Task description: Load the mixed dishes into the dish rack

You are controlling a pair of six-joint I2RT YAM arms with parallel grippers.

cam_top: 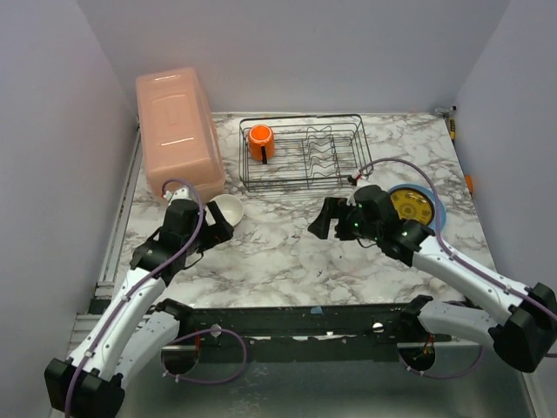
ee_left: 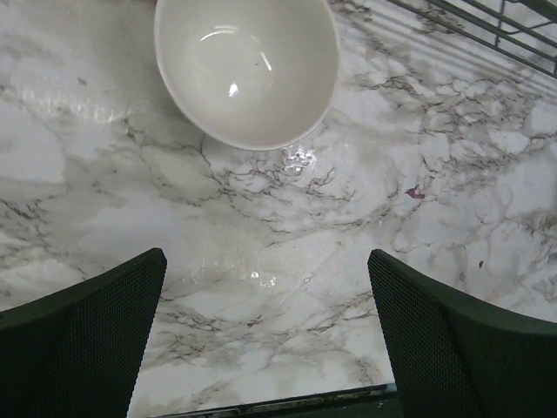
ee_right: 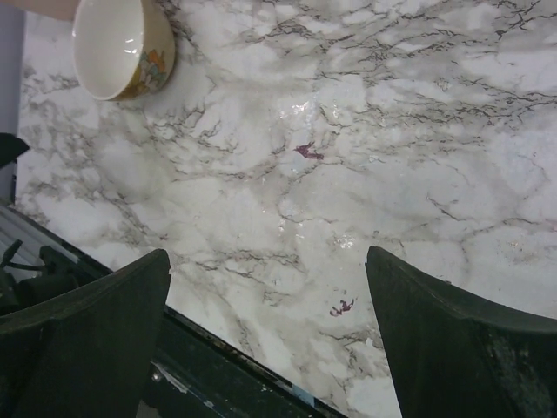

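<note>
The small white bowl (cam_top: 228,209) lies on the marble table, in front of the pink box; it also shows in the left wrist view (ee_left: 246,70) and in the right wrist view (ee_right: 122,43). My left gripper (cam_top: 215,226) (ee_left: 265,261) is open and empty, just short of the bowl. The orange mug (cam_top: 260,143) sits in the left end of the black wire dish rack (cam_top: 335,181). The small yellow-brown plate (cam_top: 410,205) lies on the light-blue plate (cam_top: 437,212) at the right. My right gripper (cam_top: 324,219) (ee_right: 265,257) is open and empty over bare marble. The white teal-rimmed plate is out of view.
A big pink lidded box (cam_top: 177,131) stands at the back left, beside the rack. A corner of the rack (ee_left: 509,26) shows in the left wrist view. The table's front edge (ee_right: 226,353) shows at the bottom of the right wrist view.
</note>
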